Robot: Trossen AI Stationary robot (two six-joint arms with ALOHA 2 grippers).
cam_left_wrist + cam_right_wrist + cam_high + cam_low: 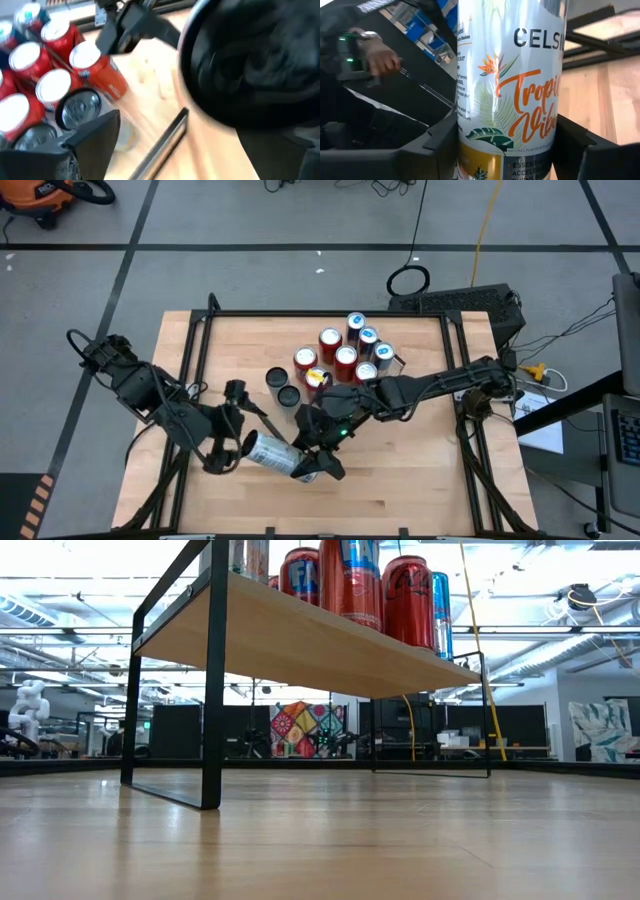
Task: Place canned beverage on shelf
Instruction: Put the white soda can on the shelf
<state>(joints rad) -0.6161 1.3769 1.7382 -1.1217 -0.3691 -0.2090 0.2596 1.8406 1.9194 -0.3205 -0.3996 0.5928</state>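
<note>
We see the right gripper (312,463) clamped on a white can (512,90), which lies tilted over the front of the shelf (420,435). The left gripper (232,448) sits just beside the can's other end, fingers spread and released. Behind them a cluster of upright cans (345,352) stands on the shelf: red, blue and two dark ones. Their tops look sealed; contents cannot be seen.
</note>
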